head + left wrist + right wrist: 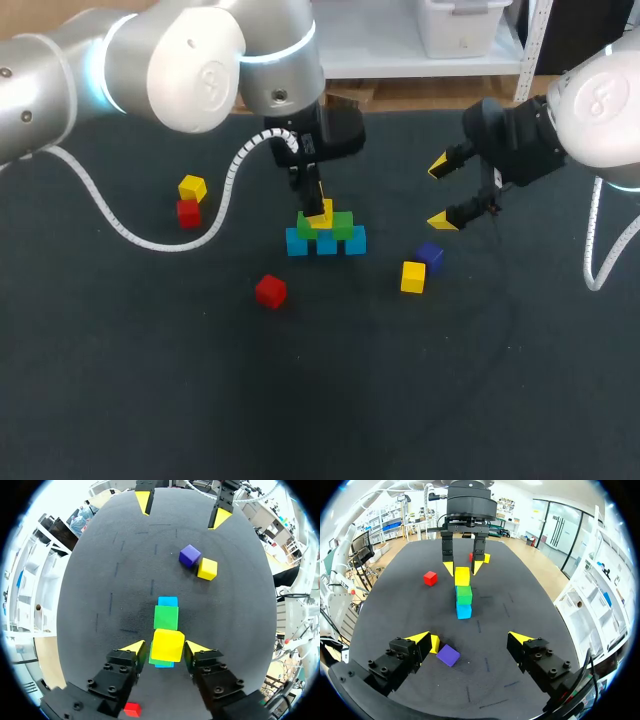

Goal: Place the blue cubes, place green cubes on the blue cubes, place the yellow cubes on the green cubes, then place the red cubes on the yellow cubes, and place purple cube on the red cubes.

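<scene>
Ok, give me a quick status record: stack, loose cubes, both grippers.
stack: three blue cubes, two green cubes on them, yellow cube on top
left gripper: at that yellow cube, grip unclear
right gripper: open, empty, beside the stack
loose: red cube alone; yellow-red pair side by side; purple cube beside spare yellow cube

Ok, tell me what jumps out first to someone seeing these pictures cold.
The half-built stack mid-table grabs the eye: a row of blue cubes, green cubes on them, and a yellow cube on top with the left gripper right at it. Next comes the right gripper, open and hovering to the stack's right, near a purple cube and a loose yellow cube.
</scene>
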`<action>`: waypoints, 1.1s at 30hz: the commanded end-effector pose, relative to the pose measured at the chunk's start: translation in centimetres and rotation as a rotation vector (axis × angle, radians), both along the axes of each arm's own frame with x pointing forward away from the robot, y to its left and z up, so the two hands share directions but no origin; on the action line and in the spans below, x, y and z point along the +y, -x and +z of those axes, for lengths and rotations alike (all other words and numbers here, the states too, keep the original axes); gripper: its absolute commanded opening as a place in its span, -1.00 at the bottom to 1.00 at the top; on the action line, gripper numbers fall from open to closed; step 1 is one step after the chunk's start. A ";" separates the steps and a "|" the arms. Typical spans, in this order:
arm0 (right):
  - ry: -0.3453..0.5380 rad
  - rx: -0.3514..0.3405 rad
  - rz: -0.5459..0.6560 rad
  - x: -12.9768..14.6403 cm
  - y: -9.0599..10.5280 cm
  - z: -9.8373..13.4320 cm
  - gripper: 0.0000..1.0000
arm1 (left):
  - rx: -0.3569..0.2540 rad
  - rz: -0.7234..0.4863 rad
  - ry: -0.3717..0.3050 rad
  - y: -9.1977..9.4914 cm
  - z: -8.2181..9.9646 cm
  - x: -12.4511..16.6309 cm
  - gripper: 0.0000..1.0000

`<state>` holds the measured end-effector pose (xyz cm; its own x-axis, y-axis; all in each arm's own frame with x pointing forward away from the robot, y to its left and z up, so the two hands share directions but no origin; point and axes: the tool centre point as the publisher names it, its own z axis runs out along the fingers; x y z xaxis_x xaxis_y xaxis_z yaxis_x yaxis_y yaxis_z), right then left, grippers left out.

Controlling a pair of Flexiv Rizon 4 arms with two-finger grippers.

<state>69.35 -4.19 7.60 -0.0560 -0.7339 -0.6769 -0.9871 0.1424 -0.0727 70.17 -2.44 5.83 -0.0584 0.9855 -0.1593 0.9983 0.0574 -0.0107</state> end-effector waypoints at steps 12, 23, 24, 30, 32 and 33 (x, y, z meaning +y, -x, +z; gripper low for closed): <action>-0.003 -0.001 0.001 0.0 0.0 0.0 1.00 | 0.006 -0.008 0.003 -0.3 0.0 -0.3 -0.07; -0.003 -0.001 0.001 0.0 0.0 0.0 1.00 | 0.001 -0.012 0.007 -0.4 0.1 -0.4 -0.36; -0.003 -0.001 0.001 0.0 0.0 0.0 1.00 | 0.001 -0.012 0.007 -0.4 0.1 -0.4 -0.35; -0.003 -0.001 0.001 0.0 0.0 0.0 1.00 | 0.004 -0.009 0.006 -0.4 0.0 -0.4 -0.40; -0.003 -0.001 0.001 0.0 0.0 0.0 1.00 | 0.005 -0.007 0.006 -0.4 0.0 -0.4 -0.65; -0.003 -0.001 0.001 0.0 0.0 0.0 1.00 | 0.004 -0.007 0.007 -0.4 0.1 -0.4 -0.68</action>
